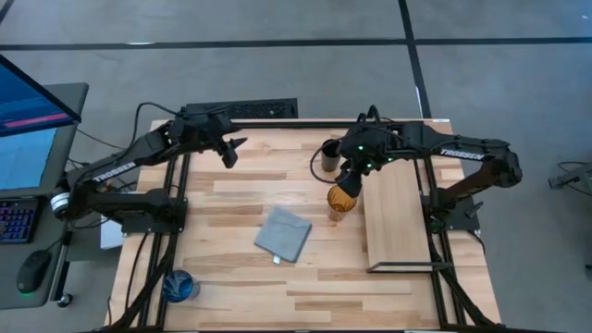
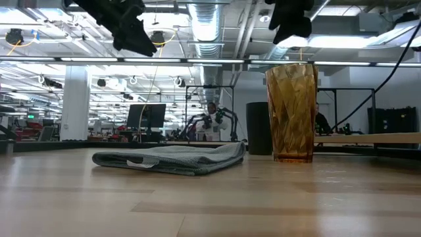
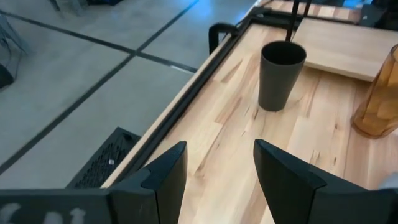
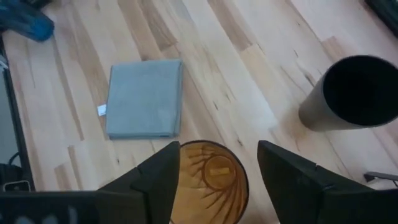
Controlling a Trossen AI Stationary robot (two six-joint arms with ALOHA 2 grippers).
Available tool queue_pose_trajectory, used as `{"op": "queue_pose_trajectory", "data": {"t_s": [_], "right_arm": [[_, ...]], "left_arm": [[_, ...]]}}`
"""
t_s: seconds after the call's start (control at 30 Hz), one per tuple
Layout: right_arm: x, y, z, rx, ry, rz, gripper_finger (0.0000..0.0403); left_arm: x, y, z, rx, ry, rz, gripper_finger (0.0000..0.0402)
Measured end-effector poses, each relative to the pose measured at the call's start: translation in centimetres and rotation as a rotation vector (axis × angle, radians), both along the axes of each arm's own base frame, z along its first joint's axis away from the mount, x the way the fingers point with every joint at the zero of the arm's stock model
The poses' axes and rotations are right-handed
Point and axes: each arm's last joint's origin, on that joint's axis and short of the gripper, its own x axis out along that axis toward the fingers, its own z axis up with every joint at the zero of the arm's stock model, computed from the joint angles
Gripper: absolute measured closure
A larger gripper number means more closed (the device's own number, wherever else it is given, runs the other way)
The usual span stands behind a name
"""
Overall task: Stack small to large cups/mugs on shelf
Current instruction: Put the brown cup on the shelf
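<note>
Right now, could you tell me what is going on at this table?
The right gripper hangs open just above the amber tumbler, which stands upright on the table beside the shelf; it has not gripped it. The black cup stands behind the tumbler, and the blue cup lies far off near the table's front left corner, past the folded cloth. Nothing is on the shelf yet. The left gripper waits open, raised over the back of the table.

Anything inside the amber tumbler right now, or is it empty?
The right wrist view looks straight down into the amber tumbler: nothing inside, only its faceted base. The open right gripper straddles the rim, hiding its near edge.
</note>
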Motion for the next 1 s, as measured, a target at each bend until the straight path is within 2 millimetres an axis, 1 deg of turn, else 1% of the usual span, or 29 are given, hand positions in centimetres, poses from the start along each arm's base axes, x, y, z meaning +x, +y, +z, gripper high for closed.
{"op": "queue_pose_trajectory", "data": {"t_s": [0.13, 0.2, 0.27, 0.33, 0.4, 0.53, 1.0], "right_arm": [[0.3, -0.1, -0.9, -0.015, 0.071, -0.012, 0.0163], [0.1, -0.3, -1.4, -0.005, 0.128, -0.026, 0.0163], [0.7, -0.5, -1.6, 0.016, 0.111, -0.059, 0.0164], [0.7, -0.6, -2.0, 0.032, 0.137, -0.078, 0.0164], [0.9, -0.7, -1.8, 0.053, 0.118, -0.085, 0.0164], [0.9, -0.4, -2.1, 0.116, 0.134, -0.069, 0.0164], [1.0, -0.1, -2.1, 0.14, 0.132, -0.095, 0.0164]], "left_arm": [[0.4, 0.2, 0.0, 0.005, -0.011, -0.004, 0.0223], [0.5, 0.2, 0.1, 0.015, -0.029, -0.006, 0.0223], [0.5, 0.3, 0.2, 0.02, -0.038, -0.006, 0.0223], [0.4, 0.2, 0.3, 0.023, -0.043, -0.006, 0.0223], [0.4, 0.2, 0.4, 0.026, -0.048, -0.006, 0.0223], [0.4, 0.2, 0.4, 0.024, -0.045, -0.006, 0.0223], [0.4, 0.2, 0.4, 0.023, -0.045, -0.006, 0.0223]]}}
